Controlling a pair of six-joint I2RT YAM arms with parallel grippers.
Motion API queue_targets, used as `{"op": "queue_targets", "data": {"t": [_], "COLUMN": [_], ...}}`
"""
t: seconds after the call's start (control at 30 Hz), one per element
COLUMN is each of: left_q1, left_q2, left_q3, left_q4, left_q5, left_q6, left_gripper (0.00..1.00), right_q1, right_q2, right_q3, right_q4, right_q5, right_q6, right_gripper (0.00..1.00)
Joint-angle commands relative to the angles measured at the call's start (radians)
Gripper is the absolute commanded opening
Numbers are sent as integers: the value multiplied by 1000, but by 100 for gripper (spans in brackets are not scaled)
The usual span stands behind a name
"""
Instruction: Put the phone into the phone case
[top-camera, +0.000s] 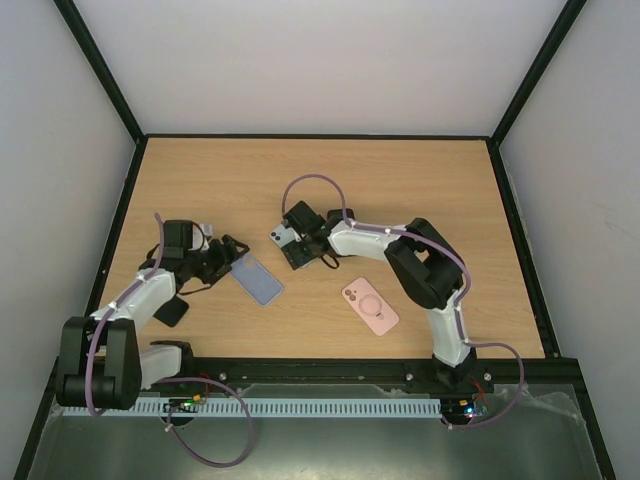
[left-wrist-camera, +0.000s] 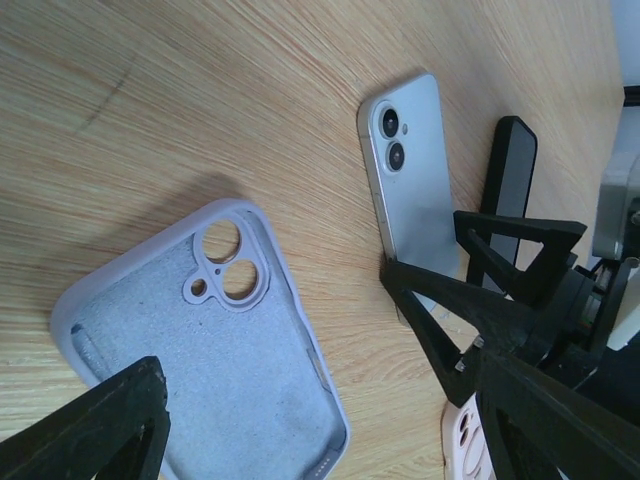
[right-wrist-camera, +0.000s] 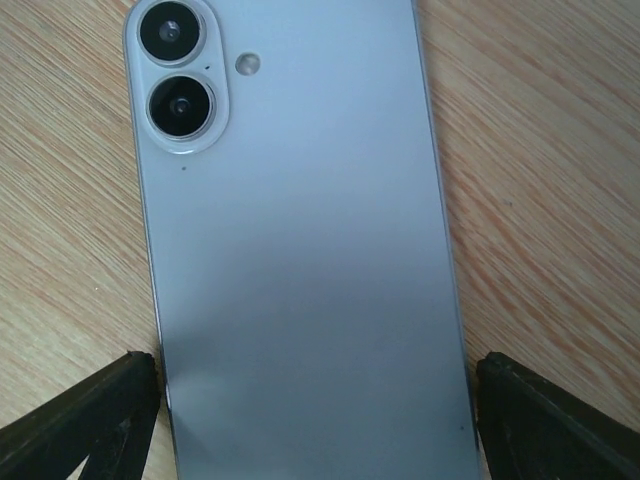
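Your right gripper (right-wrist-camera: 316, 400) straddles the phone (right-wrist-camera: 300, 250), with a fingertip at each long edge; can't tell if it's clamped. The phone lies flat on the table (top-camera: 420, 190), cameras up. Your left gripper (left-wrist-camera: 320, 380) is spread wide, holding nothing, over the lavender case (left-wrist-camera: 220, 380), which lies open side up near the phone.

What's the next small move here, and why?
Likely close the right hand on the phone: it lies flat, cameras up, with that hand's fingers flanking both long edges. The lavender case lies open side up and empty by the left hand, ready to receive it.
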Motion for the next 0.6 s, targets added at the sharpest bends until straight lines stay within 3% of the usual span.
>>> {"op": "queue_targets", "data": {"t": [0.0, 0.13, 0.3, 0.57], "left_q1": [-3, -4, -3, -4], "left_q2": [14, 24, 27, 82], "left_q3": [0, -2, 5, 38], "left_q4": [35, 30, 30, 122], "left_q5": [35, 36, 39, 87], "left_q6": [18, 23, 28, -11], "left_gripper": [83, 82, 79, 70], "right_q1": [6, 6, 6, 5], "right_q2": [110, 146, 132, 24], "right_q3": [29, 68, 55, -41], "right_q4": [-192, -212, -192, -44], "right_q5": [-5, -5, -6, -80], "right_q6": [-38, -58, -53, 22], "right_gripper": [83, 81, 71, 62]}}
